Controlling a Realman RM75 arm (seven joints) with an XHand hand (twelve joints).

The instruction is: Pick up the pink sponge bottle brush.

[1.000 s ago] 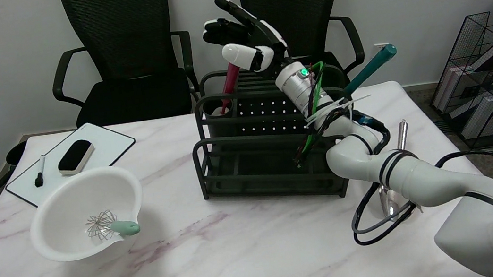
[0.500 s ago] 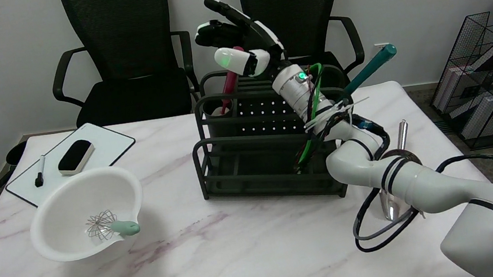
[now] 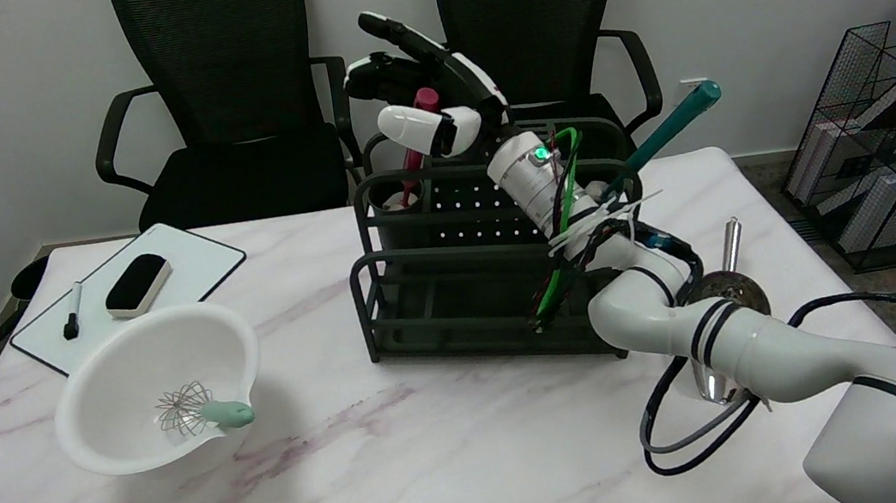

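Above the rack's back left corner, the right hand (image 3: 428,98) has slid left over the last second, and its spread fingers now bracket the top of the pink brush (image 3: 417,147) without closing on it, so I judge the grasp is close but not made. The brush stands tilted in the cup at that same corner of the rack (image 3: 469,283), its sponge end hidden inside. A teal-handled tool (image 3: 670,127) leans out of the rack's right end, clear of the hand, while the rack's rear rail sits just beside the brush stem and may crowd the fingers; left of the rack lie a bowl (image 3: 159,389) with a whisk (image 3: 196,410) and a whiteboard (image 3: 128,289).
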